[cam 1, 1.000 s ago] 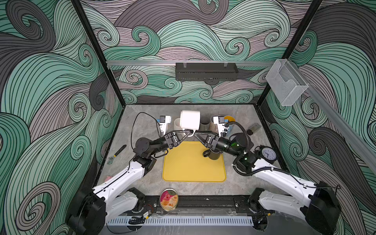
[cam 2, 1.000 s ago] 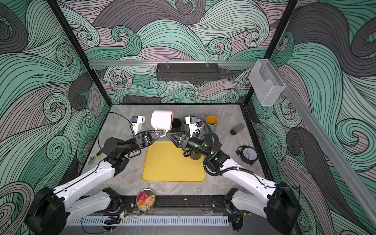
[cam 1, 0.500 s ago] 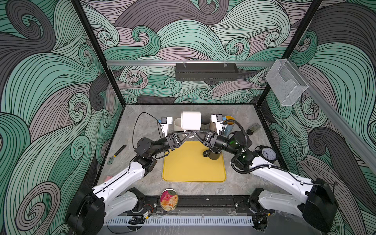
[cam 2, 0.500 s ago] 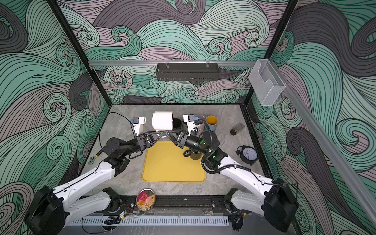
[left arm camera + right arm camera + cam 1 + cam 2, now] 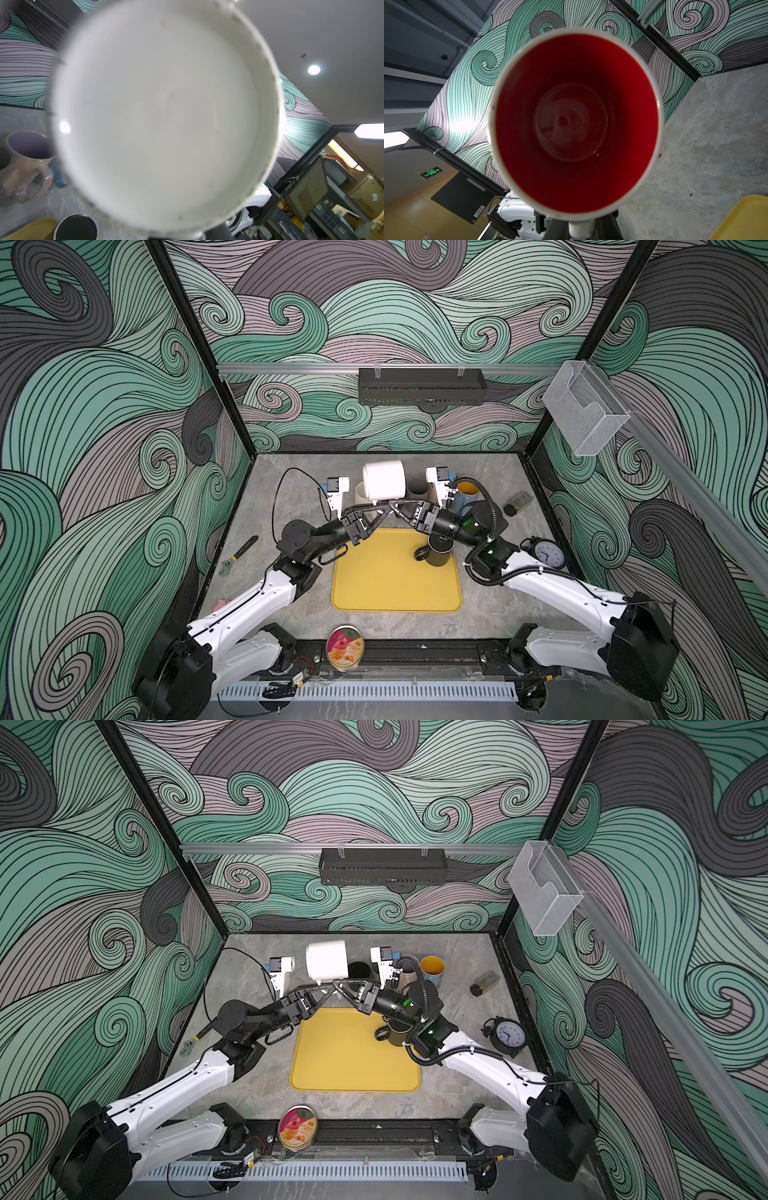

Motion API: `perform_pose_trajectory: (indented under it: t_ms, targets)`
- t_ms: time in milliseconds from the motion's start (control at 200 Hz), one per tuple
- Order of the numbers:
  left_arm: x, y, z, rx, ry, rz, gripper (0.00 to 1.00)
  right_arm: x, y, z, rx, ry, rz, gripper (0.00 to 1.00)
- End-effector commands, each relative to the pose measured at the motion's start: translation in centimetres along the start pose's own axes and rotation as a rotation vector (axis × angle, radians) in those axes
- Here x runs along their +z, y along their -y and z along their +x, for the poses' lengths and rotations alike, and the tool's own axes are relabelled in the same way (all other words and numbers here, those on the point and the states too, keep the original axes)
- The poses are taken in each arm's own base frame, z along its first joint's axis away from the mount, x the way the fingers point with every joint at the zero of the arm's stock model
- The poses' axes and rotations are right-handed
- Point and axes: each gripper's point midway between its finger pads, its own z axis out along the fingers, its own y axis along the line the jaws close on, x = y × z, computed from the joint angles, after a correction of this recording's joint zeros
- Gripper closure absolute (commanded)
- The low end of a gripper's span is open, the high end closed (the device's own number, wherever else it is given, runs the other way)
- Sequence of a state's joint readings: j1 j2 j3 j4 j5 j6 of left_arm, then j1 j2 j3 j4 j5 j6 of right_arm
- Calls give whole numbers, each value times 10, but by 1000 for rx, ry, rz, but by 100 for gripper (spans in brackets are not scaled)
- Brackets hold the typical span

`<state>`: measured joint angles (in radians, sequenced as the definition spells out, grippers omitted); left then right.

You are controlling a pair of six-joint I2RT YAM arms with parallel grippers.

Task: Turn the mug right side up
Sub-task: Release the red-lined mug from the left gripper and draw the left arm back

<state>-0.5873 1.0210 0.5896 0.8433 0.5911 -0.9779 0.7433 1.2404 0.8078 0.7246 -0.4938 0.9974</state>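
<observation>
Handover of the white mug (image 5: 384,485) looks to be the step in hand. It hangs in the air on its side, just above the tips of both tools, with its red mouth turned toward the right tool's wrist and its flat base toward the left one. The right tool (image 5: 398,504) is clamped tight on the handle, which points down from the mug's body. The left tool (image 5: 379,508) meets the same handle from the opposite side; I cannot tell from these views whether its jaws are parted or pinching. Below both tools lie the yellow tray (image 5: 395,589) and the counter (image 5: 478,614), with a black mug (image 5: 438,553) on the tray under the right tool's wrist. Next, I judge, the left tool must get clear of the handle and draw back. The right wrist must then roll a quarter turn so the mouth faces up, and lower the mug onto a bare patch of tray away from the black mug. A second ago the right tool was short of the handle with its jaws apart; it has since come in and closed on it, while the mug has hardly shifted.
</observation>
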Motion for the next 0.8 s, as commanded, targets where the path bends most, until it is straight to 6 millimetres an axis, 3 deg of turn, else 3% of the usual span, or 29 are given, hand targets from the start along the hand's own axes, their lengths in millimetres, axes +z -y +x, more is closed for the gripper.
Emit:
perform_pose_trajectory:
  t_ms: [0,35,120,185,235,330,405,796]
  targets:
    - [-11,-36,48,4,-231,-244,15,-1,-45,-39,-117,121,-92,100]
    - [-25,-54,49,38,-245,-384,10,-1,-43,-40,-122,121,-75,100]
    - [-72,-94,41,116,-200,-724,8,-2,-40,-42,-137,117,-40,100]
    - [-108,-115,37,206,-169,-909,3,-1,-26,-41,-132,96,44,100]
    - [-134,-124,34,229,-155,-1033,2,0,-13,-39,-124,68,125,100]
    - [-158,-126,38,256,-192,-1131,2,3,4,-38,-127,43,221,100]
    - [-164,-126,44,249,-228,-1143,3,6,14,-35,-134,16,260,100]
    - [-150,-130,91,59,-326,-1009,7,36,58,-24,-235,-112,542,100]
